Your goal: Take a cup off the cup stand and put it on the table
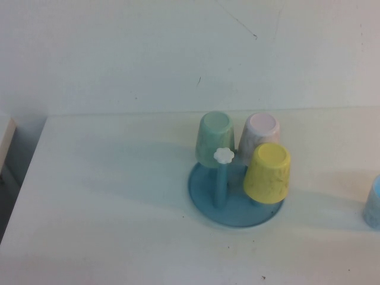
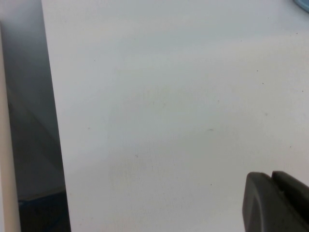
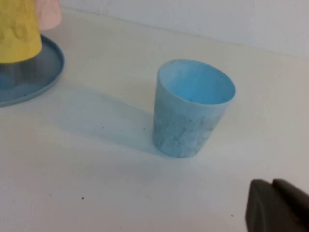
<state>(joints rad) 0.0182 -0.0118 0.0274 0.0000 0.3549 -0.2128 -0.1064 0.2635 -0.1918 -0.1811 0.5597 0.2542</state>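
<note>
The blue cup [image 3: 193, 108] stands upright on the tabletop [image 1: 107, 196], well clear of the cup stand [image 1: 235, 199]. Both tools, left [image 2: 277, 203] and right [image 3: 277, 205], look closed; we should withdraw without nudging it.

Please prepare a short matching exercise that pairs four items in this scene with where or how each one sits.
Items:
1. light blue cup
2. yellow cup
3. white flower knob
4. right gripper

States:
A. upside down on a peg of the cup stand
B. upright on the table, mouth up, off the stand
C. tops a bare blue peg
D. only a dark tip shows, near the light blue cup, not touching it

Pairs: 1-B, 2-A, 3-C, 4-D

The left gripper is over bare table.
</note>
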